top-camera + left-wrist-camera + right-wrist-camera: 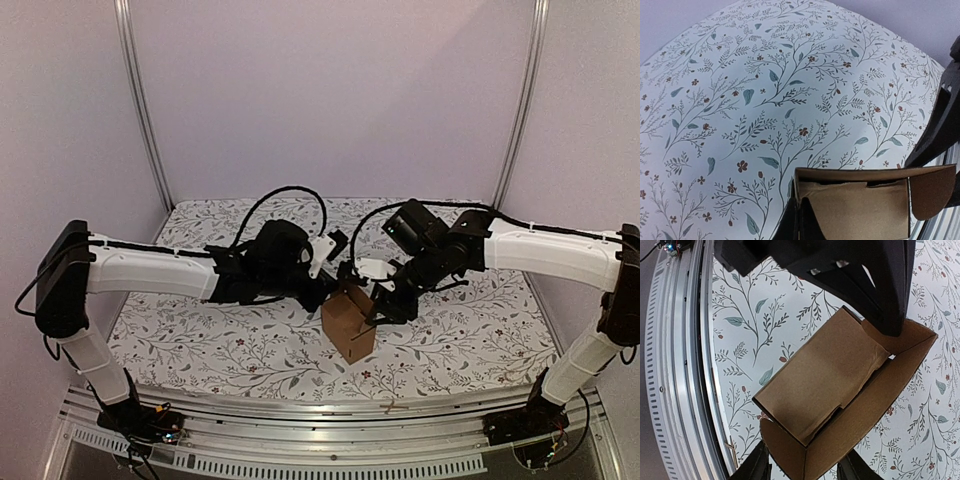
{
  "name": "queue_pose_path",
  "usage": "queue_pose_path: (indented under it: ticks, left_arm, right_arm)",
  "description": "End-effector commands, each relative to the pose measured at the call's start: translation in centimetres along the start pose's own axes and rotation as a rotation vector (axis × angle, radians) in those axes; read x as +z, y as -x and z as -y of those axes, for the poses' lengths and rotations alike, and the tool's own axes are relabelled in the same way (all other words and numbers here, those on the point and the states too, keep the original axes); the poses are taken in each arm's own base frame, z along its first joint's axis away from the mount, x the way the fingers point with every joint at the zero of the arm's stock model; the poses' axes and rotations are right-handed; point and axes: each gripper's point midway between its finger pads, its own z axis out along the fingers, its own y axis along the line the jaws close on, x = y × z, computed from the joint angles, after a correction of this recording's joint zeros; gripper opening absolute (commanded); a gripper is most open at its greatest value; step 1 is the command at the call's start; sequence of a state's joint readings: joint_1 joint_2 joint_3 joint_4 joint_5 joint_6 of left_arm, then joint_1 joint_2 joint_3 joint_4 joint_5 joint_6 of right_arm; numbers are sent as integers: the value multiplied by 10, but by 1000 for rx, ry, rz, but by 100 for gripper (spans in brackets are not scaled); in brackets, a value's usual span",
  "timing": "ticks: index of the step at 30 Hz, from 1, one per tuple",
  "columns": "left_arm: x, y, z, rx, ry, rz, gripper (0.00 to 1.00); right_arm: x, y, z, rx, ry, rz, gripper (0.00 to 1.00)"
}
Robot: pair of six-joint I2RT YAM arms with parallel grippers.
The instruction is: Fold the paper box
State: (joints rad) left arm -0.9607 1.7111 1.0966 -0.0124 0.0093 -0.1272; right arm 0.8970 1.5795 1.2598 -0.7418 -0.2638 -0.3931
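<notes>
- Closest to me, a metal rail (300,412) is running along the near edge of the worktop (200,340), which is wearing a white cloth printed with leafy sprigs.
- Just beyond the rail, the paper box (348,325) is standing on the worktop, about midway between my two arms. It is plain brown, its top is gaping open, and one rounded flap is sticking out at the side.
- My right hand (807,467) is hanging over the box from the right. Its fingers (757,467) are standing apart on either side of one end of the box, close against the walls, and I cannot tell whether they are pressing it.
- My left hand (801,220) is sitting at the box's left side, closed tight and pinching the top edge of one cardboard wall.
- Farthest back, pale lilac walls (330,90) are enclosing the worktop.
</notes>
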Motion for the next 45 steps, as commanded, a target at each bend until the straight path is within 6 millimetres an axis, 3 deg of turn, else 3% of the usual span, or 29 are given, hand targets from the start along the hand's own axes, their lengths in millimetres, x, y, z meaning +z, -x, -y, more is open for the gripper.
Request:
queue_pose_path:
  ticks: [1,19,28,45]
  left_arm:
    - [-2,-20,-5,7,15,-59,0]
    - [-10,-21,-9,43,7,-57,0]
    - [-10,-34,-7,49,-18,-58,0]
    - [-14,-39,-11,39,-11,-18,0]
  right_arm:
    - [5,5,-1,4,0,-14,43]
    - [11,2,-4,-19,12,-32,42]
    - [8,4,-8,-53,7,-25,42]
    - [19,1,-12,-129,-44,-73,41]
